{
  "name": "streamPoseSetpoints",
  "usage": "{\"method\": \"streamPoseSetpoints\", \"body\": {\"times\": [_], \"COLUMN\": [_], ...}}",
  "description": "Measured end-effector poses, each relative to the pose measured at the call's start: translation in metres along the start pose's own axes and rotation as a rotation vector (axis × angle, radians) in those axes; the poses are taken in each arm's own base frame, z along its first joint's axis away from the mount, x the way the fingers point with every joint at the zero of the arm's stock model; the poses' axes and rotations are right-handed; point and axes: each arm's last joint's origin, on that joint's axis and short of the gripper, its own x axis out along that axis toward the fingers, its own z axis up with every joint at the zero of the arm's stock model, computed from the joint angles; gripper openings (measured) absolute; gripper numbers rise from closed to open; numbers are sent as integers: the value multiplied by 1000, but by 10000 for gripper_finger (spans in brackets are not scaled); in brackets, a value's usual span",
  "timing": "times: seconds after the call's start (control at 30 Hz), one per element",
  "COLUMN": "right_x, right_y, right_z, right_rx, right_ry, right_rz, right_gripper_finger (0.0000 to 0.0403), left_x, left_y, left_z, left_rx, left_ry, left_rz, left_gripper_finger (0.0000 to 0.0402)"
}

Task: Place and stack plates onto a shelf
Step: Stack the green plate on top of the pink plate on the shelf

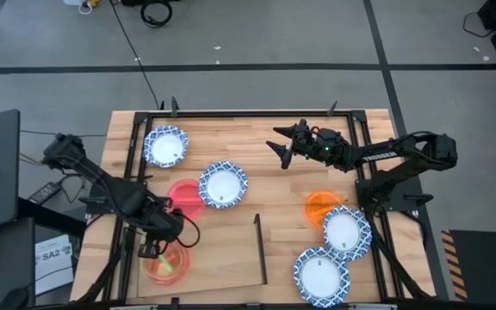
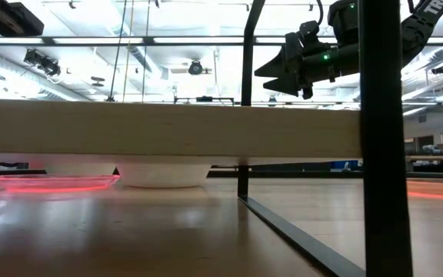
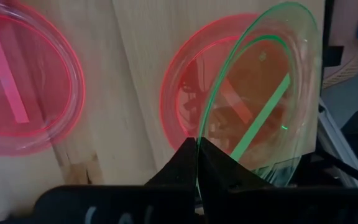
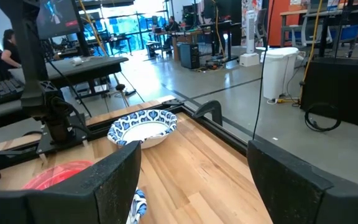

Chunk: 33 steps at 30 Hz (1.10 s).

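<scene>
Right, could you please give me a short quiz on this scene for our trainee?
1. Which plate does the left pincer grip? A red, B green, C orange.
2. True or false: the right pincer is shut on a blue-rimmed plate.
3. How many blue-rimmed plates show in the high view?
Key: 1 B, the green plate; 2 false, it hangs open and empty; 3 four.

Translucent glossy plastic green plate [image 3: 260, 93], smooth pale wooden shelf [image 3: 135, 81]
</scene>
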Motion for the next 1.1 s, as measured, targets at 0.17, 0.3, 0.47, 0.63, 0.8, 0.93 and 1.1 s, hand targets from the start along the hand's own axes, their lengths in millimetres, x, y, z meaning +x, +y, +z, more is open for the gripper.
{"method": "streamPoseSetpoints", "body": {"times": [0.17, 0.3, 0.47, 0.63, 0.8, 0.93, 1.1], "right_x": [0, 0, 0, 0, 0, 0, 0], "right_y": [0, 0, 0, 0, 0, 0, 0], "right_z": [0, 0, 0, -1, -1, -1, -1], "right_rx": [0, 0, 0, -1, -1, -1, -2], "right_ry": [0, 0, 2, 9, 9, 10, 10], "right_rz": [0, 0, 0, -2, -1, -2, -1], "right_gripper_finger": [299, 300, 299, 300, 298, 298, 298], "left_x": [6, 9, 10, 12, 13, 13, 13], "left_y": [-1, -1, -2, -3, -3, -4, -4], "left_z": [4, 5, 6, 9, 10, 9, 9], "left_rx": [-4, -6, -13, -12, -11, -8, -8], "left_ry": [24, 32, 31, 19, 18, 19, 19], "left_rz": [13, 18, 17, 10, 10, 10, 9], "left_gripper_finger": [8, 8, 8, 8, 9, 9, 9]}}
